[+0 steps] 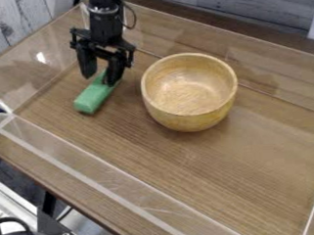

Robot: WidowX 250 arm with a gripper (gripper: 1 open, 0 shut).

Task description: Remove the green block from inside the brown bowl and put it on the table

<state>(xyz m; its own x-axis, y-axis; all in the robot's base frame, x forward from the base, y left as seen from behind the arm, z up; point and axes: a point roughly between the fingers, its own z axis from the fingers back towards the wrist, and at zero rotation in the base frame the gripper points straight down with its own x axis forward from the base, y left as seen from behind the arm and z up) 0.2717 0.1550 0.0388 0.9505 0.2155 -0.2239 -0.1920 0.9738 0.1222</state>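
The brown bowl is pale wood with visible grain, smooth and faintly satin. The green block looks matt. The table shows brown wood-grain; its clear acrylic walls are glossy.
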